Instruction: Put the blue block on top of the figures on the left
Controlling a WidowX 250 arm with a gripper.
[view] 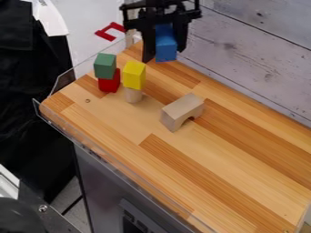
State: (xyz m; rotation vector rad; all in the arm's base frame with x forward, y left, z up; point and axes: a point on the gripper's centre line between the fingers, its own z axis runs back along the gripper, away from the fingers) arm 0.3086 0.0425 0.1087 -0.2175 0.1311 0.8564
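The blue block (pixel 166 48) is upright at 12 o'clock of the view, pinched between the two fingers of the black hand (pixel 164 53). Its lower end hangs well above the desk (pixel 243 175).

The figures on the left are two short stacks. One, between 10 and 11 o'clock, is a green block (pixel 104 66) on a red block (pixel 108 83); the other, at 11 o'clock, is a yellow block (pixel 133 75) on a pale wooden cylinder (pixel 133 95). They stand close beside each other, and nothing sits on either top. A natural wood arch block (pixel 182 110) stands near the middle of the desk, roughly toward 4 o'clock from the yellow block.

So I'd put the task about halfway: the grasp looks made, the placing is not. What's left is to lift the blue block clear of both stacks, bring it over toward 8 o'clock from where it is, lower it on top and let go. If it is meant to bridge green and yellow, it will probably need laying flat. Both stacks are narrow, so a low approach or an off-centre release could topple one.
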